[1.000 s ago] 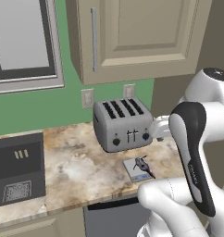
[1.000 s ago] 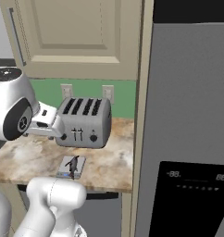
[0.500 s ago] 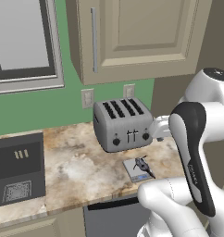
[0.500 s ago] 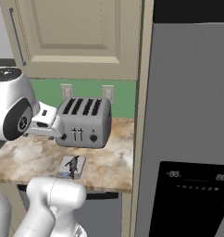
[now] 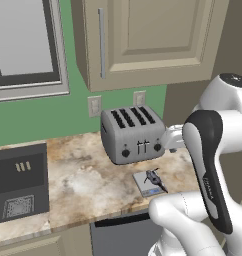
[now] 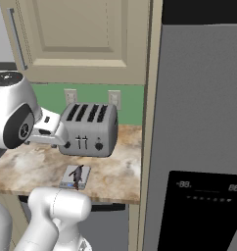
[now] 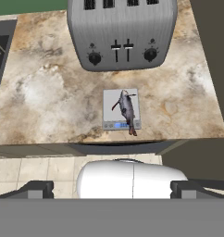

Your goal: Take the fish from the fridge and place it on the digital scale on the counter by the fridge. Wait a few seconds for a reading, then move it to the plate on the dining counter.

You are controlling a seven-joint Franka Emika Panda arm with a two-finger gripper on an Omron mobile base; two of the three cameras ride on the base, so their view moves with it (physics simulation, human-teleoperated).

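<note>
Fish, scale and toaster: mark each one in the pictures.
fish (image 7: pixel 127 109), hand view, middle of its body.
scale (image 7: pixel 110 104), hand view, bare left part of the pad.
toaster (image 5: pixel 135 141), left base view, its front face.

Counts:
- 1 fish (image 7: pixel 127 109), centre of the hand view, lying on the scale
- 1 digital scale (image 7: pixel 121 110), same spot
- 1 toaster (image 7: pixel 122 32), top centre of the hand view; 4 slots, 2 knobs, 2 levers
- 1 counter (image 7: pixel 44 92), across the middle of the hand view
- 2 wall outlets (image 5: pixel 94 106), centre of the left base view, above the toaster
- 1 upper cabinet (image 5: pixel 148 35), top of the left base view, with 1 handle
- 1 fridge (image 6: pixel 201 137), right side of the right base view
</note>
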